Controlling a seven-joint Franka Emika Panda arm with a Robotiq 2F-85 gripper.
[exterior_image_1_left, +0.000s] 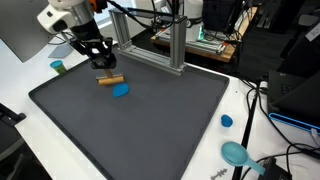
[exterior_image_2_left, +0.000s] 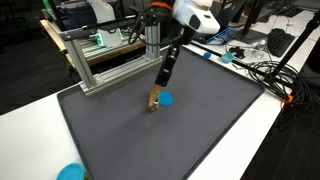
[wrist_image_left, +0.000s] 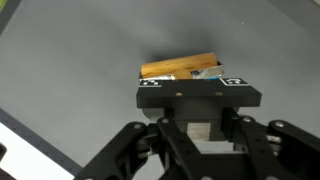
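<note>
Claw (wrist_image_left: 188, 88) sits low over the wooden block (wrist_image_left: 180, 67) at frame center; we cannot tell whether its jaws grip it.

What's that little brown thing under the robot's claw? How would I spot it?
Find the big dark grey mat on the white table. Near its far edge, by the metal frame, a small wooden cylinder is held in the gripper above the mat. The flat blue piece below it is the only close neighbour.
</note>
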